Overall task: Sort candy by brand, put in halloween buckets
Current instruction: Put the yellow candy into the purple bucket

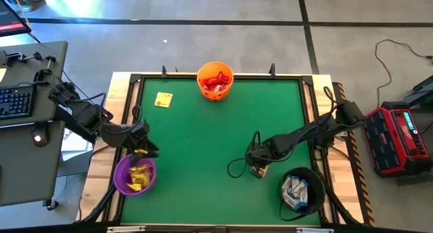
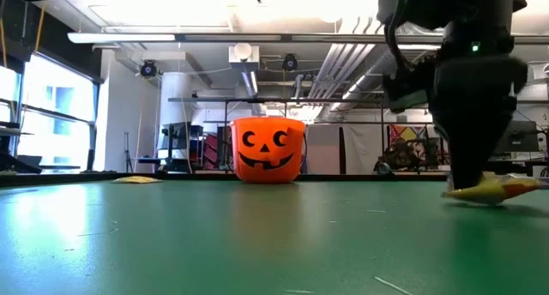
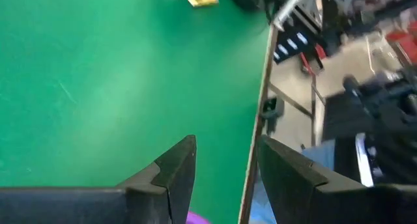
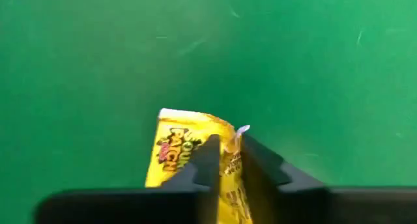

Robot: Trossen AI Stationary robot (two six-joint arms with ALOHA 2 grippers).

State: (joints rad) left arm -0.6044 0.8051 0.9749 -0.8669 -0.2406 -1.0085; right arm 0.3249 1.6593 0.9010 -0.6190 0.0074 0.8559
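My right gripper point(image 4: 225, 160) had its fingers pinched together on a yellow candy packet point(image 4: 179, 149) (Sour Patch lettering showed on it) lying on the green table point(image 1: 216, 138), just beside the black bucket point(image 1: 302, 191) of white-blue packets. My left gripper point(image 3: 225, 168) hung with fingers apart, holding nothing, over the purple bucket point(image 1: 134, 174) of yellow candy. Another yellow packet point(image 1: 163, 99) lay near the orange bucket point(image 1: 215, 80) at the far edge.

Desk surface point(image 1: 216, 138): plain green.
Round plastic pumpkin bucket point(image 1: 215, 80): orange, black face marks.
Round plastic pail point(image 1: 134, 175): purple.
Round plastic bucket point(image 1: 302, 192): black.
Flat wrapped candy packet point(image 4: 186, 152): yellow, red lettering.
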